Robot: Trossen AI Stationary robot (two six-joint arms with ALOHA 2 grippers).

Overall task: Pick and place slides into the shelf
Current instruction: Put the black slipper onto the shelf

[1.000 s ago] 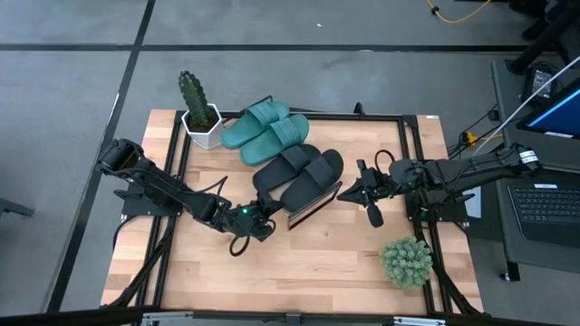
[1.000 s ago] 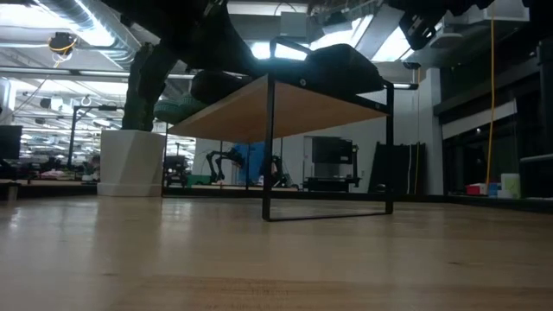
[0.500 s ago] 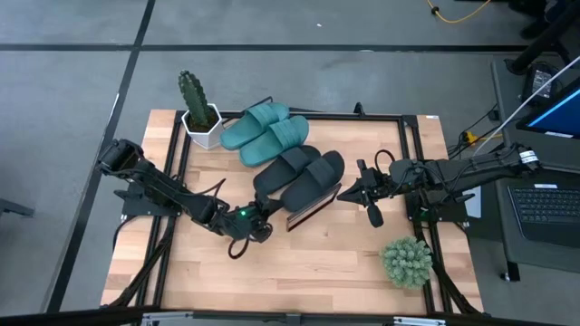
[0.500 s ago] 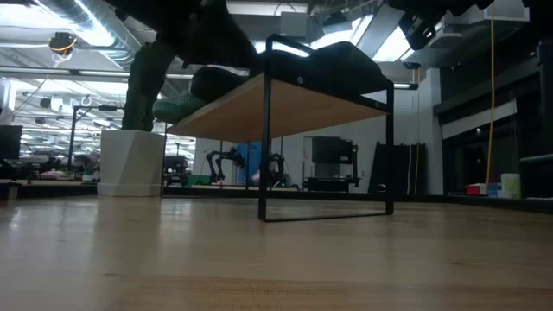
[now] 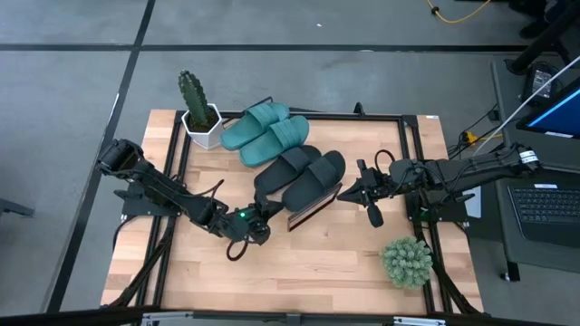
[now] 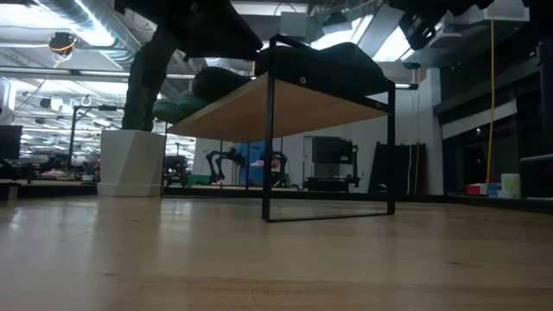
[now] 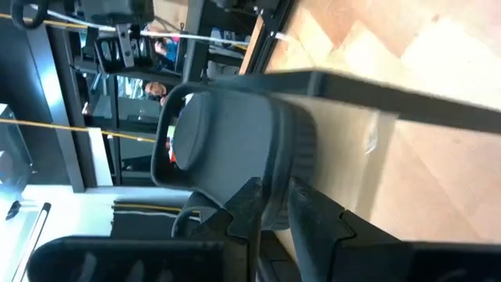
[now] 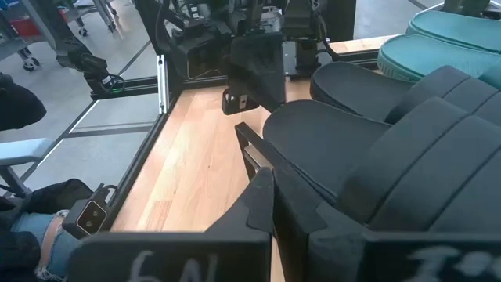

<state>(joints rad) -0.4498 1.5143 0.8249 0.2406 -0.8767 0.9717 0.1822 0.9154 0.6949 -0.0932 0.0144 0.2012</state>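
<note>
- Left gripper [image 5: 256,226] sits nearest, at the front edge of the shelf [image 5: 313,207], fingers a crack apart just off the heel of the black slides [image 5: 300,177]; nothing held (looks like a release).
- Right gripper [image 5: 344,193] closed, empty, at the shelf's other front corner.
- Black slides lie on the shelf, long axes slanting back from the left fingers.
- Teal slides [image 5: 265,129] behind, also shelved.
</note>
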